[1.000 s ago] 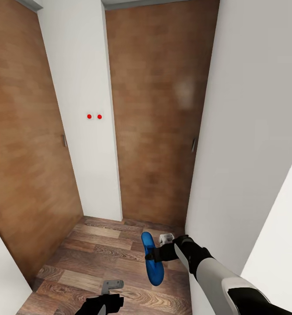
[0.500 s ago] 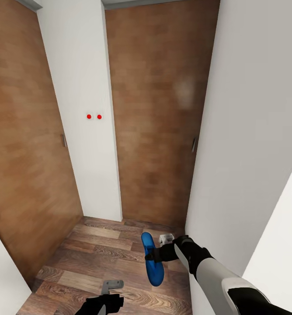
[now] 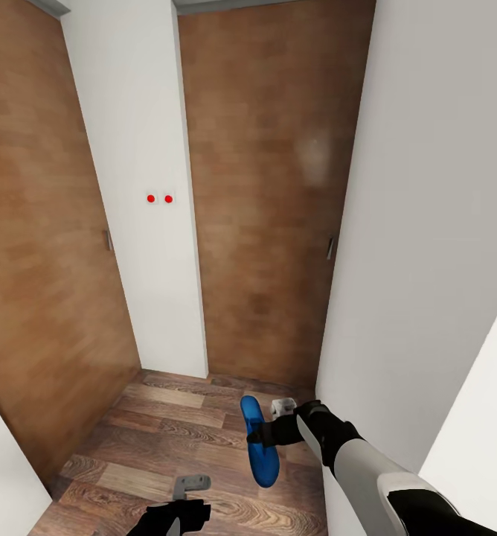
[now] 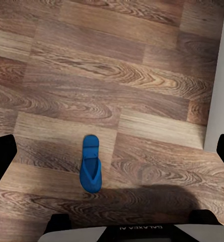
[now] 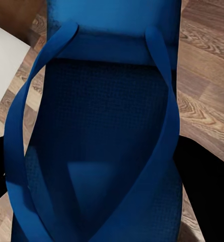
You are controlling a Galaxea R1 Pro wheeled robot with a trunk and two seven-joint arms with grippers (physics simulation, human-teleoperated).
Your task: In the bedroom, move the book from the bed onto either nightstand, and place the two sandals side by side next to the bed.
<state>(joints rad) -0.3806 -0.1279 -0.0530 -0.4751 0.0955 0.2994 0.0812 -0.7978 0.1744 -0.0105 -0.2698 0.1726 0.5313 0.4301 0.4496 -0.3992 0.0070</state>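
Right gripper [image 3: 267,432] is clamped on a blue sandal [image 3: 259,441], held on edge above the wood floor [image 3: 152,439] at five o'clock. Left gripper [image 3: 190,486] sits low at six o'clock with its jaws spread wide. Two brown doors [image 3: 263,193] stand ahead.

Two brown wooden doors face the camera: a left door [image 3: 40,246] and a right door [image 3: 271,201], each with a small grey handle [image 3: 108,240] at mid-height. Between them runs a white wall strip [image 3: 144,186] bearing two red dots [image 3: 159,199] side by side. A white wall [image 3: 427,223] closes the right side. The floor [image 3: 167,439] is brown wood-grain plank [image 4: 117,75].
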